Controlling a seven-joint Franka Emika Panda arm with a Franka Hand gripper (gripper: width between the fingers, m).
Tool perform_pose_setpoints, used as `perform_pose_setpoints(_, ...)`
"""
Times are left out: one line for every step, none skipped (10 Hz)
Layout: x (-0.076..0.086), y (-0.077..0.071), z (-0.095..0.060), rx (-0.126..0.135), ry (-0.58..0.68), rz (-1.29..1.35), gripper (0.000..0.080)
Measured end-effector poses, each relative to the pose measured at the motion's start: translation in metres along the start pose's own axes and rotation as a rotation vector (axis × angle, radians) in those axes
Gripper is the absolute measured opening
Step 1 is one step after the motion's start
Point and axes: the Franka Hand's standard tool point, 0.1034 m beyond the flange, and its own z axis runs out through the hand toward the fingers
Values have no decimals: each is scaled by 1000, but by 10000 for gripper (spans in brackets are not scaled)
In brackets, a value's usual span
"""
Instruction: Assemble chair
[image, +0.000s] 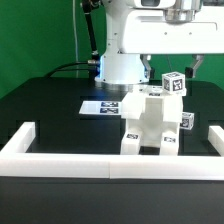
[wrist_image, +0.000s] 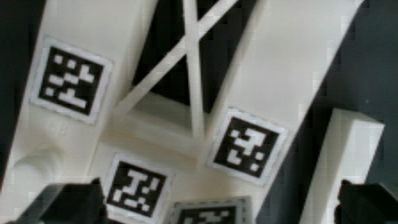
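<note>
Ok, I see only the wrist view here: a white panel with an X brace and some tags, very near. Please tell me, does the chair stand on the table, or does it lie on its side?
Observer: It lies down. In the exterior view the chair lies on its back on the black table, just behind the long white barrier wall.
Operator: Good. And the marker board, where is it? I do not see it at all.
Observer: The marker board lies flat on the table, between the chair and the robot base, toward the exterior view's left.
</note>
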Motion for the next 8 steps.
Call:
perform_pose_setpoints(1, -1, 0, -2, 7, 7, 649)
perform_pose_setpoints(1, 0, 1, -2, 6, 9, 649)
perform_pose_setpoints(2, 0, 0, -3, 14, 10, 649)
perform_pose_setpoints(4, 2, 0, -6, 37, 9, 649)
perform_pose_setpoints(4, 2, 0, -6, 38, 5, 649)
perform_pose_setpoints(11, 4, -2, -8, 86, 2, 649)
perform_pose_setpoints(17, 8, -5, -22, 185, 3, 649)
perform_pose_setpoints(16, 9, -4, -31, 243, 5, 649)
